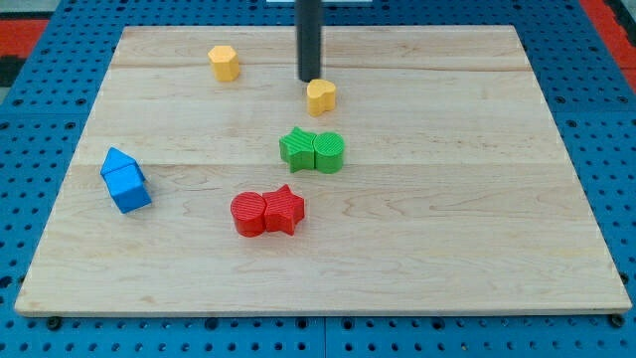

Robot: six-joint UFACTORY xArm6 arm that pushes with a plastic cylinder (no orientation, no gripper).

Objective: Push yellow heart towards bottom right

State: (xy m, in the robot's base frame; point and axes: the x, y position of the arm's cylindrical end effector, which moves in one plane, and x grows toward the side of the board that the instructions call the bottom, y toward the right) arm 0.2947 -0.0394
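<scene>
The yellow heart (321, 96) lies on the wooden board (447, 199) near the top centre. My tip (310, 79) is just above and slightly left of the heart, touching or almost touching its upper left edge. The dark rod rises straight up out of the view's top.
A yellow hexagon block (225, 62) sits to the upper left. A green star (296, 149) and green round block (329, 152) touch just below the heart. A red round block (248, 214) and red star (285, 209) lie lower. Two blue blocks (125, 181) sit at the left.
</scene>
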